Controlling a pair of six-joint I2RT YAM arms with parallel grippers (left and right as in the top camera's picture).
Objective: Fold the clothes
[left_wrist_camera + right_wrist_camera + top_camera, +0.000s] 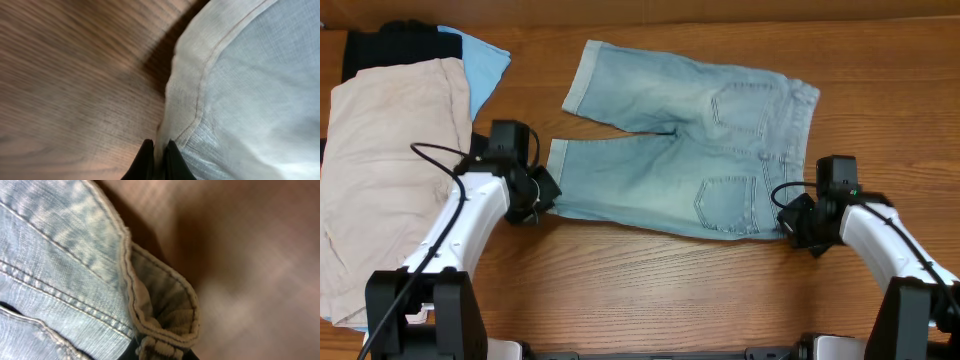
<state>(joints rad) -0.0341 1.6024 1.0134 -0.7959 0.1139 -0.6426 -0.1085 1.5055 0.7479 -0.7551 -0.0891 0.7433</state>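
Flat on table (650,285) — denim shorts (720,160)

No text, label, brand or number can be read in any view; the light blue faded denim shorts (670,160) show only stitching.

The bottom edge cuts off nearly all of your right gripper (161,355) below the shorts (60,255); the table (250,255) beside them is blurred.
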